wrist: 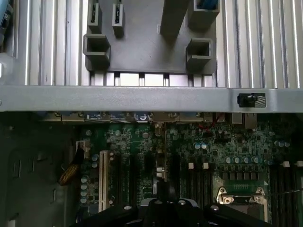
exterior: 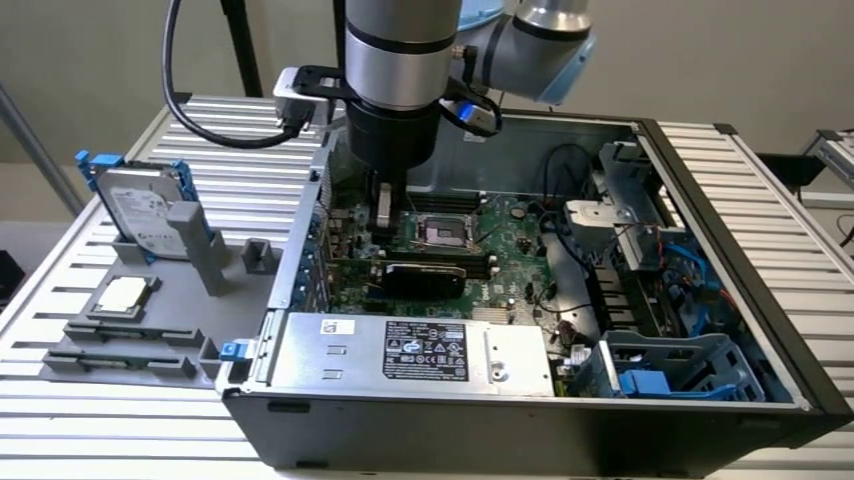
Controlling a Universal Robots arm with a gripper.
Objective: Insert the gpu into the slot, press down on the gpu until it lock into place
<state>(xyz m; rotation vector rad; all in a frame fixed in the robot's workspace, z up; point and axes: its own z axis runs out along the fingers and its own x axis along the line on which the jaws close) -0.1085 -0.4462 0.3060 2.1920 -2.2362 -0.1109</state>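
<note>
Gripper [exterior: 383, 232]: I see its fingers together, nothing clamped, tip down above the motherboard.
GPU [exterior: 424, 276]: I read it standing on edge in the motherboard [exterior: 514, 225], just near of the CPU socket [exterior: 438, 232], toward the exterior view's left of the case [exterior: 694, 190].
Slot: hidden under the card; I cannot tell how deep it sits.
Power supply [exterior: 414, 352]: near side.

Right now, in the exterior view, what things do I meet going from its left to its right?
Hard drive → CPU chip on the grey holder → gpu inside the case → white-labelled power supply → blue drive cage.
</note>
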